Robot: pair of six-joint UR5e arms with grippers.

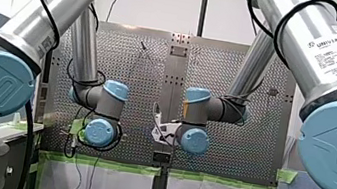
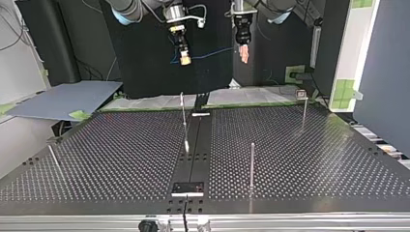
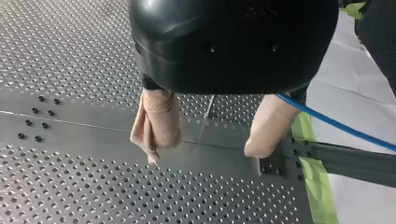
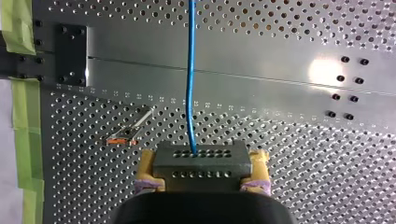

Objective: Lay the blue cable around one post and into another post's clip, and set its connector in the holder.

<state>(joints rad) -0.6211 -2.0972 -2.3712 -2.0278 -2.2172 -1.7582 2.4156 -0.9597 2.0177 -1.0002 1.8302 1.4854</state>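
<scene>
We judge the job barely begun. The perforated metal table (image 2: pixel 314 159) carries no cable anywhere. In the top view, its thin upright metal posts stand bare: one in the foreground (image 2: pixel 252 164), one by the central strip (image 2: pixel 183 113), and one at the far right with a small clip on top (image 2: pixel 304 106). None has the cable around it or in its clip. A dark rectangular plate (image 2: pixel 188 187) on the central strip may be the holder. We cannot tell for sure, and nothing sits in it.

Both arms hang high over the table's far edge. Our left arm's black gripper (image 3: pixel 203 151) has its beige-padded fingers (image 3: pixel 156 123) spread apart with nothing between them. The thin blue cable (image 4: pixel 190 70) runs just beside one finger, unpinched. Our right arm's gripper (image 2: pixel 184 59) is clamped by its yellow pads (image 4: pixel 148 170) on the dark grey block connector (image 4: pixel 201 163), and the cable leads away ahead of it.

What is left is the wrap around a post, the clip, and seating the connector.
</scene>
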